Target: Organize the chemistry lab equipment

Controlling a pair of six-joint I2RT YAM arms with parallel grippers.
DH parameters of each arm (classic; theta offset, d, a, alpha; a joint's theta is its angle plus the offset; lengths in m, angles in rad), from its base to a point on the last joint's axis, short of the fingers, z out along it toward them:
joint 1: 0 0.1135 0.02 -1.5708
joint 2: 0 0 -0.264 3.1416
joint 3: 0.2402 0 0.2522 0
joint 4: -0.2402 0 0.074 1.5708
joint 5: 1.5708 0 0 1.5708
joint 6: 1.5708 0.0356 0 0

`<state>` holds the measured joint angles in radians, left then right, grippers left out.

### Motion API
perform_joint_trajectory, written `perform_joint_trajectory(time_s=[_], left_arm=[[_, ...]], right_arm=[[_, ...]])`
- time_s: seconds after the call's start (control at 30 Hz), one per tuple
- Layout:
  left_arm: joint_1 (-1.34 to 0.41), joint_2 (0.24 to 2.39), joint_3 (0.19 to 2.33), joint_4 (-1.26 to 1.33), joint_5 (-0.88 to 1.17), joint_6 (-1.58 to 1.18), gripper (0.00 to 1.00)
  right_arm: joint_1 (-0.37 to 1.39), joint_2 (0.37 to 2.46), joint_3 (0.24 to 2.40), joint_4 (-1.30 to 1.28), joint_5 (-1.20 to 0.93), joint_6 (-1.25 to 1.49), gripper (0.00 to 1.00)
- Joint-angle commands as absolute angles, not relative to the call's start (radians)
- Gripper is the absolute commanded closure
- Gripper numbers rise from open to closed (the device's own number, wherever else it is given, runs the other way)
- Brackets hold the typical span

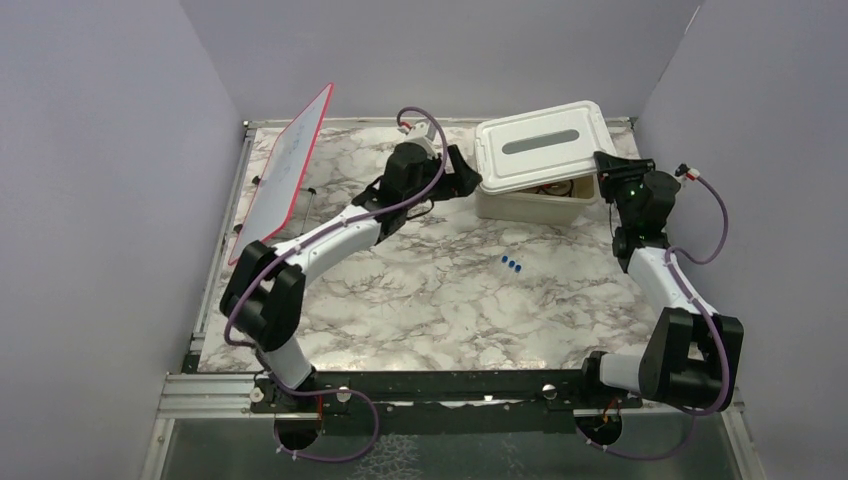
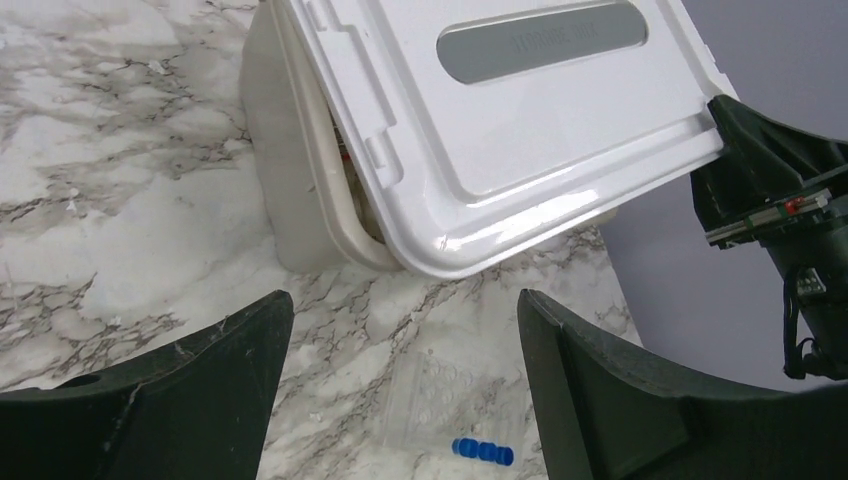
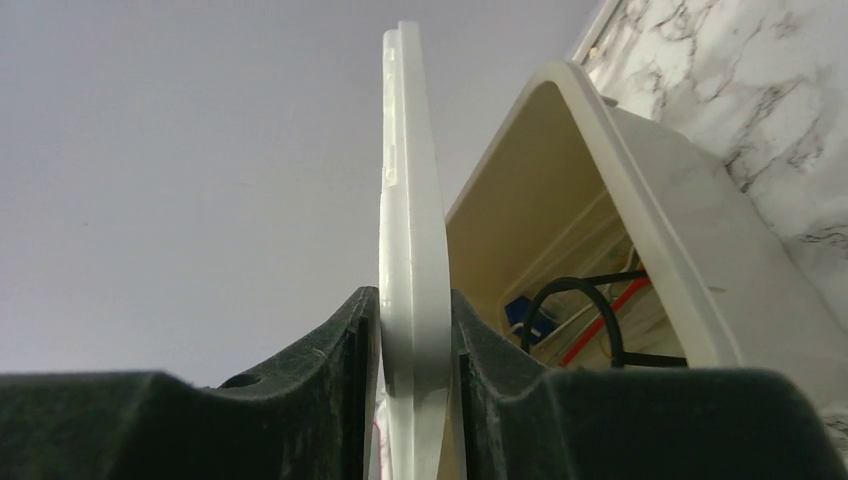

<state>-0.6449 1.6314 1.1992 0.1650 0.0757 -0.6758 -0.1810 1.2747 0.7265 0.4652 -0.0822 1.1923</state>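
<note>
Right gripper [image 3: 412, 312] pinches one lid [image 1: 540, 145] by its edge, above one tub [image 1: 530, 206] holding one ring [image 3: 577, 297], one stick [image 3: 612, 308], one blue piece [image 3: 526, 316]. Three blue-capped tubes [image 1: 512, 264] lie on surface [image 1: 420, 300]. Left gripper [image 2: 405, 312] spread.

Clear blue-capped tubes [image 1: 511, 264] flat on table [image 1: 420, 300]

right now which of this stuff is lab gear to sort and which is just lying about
Lab gear: thin clear blue-capped tubes on the marble; black wire ring, orange-red stick, small blue piece inside the beige rectangular tub.
Lying about: red-framed white board; the tub; its white slotted lid in the right claw.
</note>
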Motion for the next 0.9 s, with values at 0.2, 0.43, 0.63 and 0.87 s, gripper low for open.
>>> perform_joint_trajectory(time_s=[0.2,0.43,0.63,0.87], left_arm=[[-0.629,1.884,1.413,0.200,0.168,-0.633,0.24],[-0.627,1.921,1.454,0.146,0.106,-0.591,0.26],[-0.627,1.936,1.477,0.107,0.054,-0.558,0.28],[-0.621,1.984,1.538,0.043,0.038,-0.539,0.29]], right_arm=[[-0.190,1.257,0.706,0.383,-0.046,1.092,0.59],[-0.190,1.251,0.736,0.289,-0.043,1.041,0.48],[-0.189,1.245,0.791,0.162,-0.050,0.972,0.42],[-0.189,1.275,0.905,-0.015,-0.123,0.853,0.34]])
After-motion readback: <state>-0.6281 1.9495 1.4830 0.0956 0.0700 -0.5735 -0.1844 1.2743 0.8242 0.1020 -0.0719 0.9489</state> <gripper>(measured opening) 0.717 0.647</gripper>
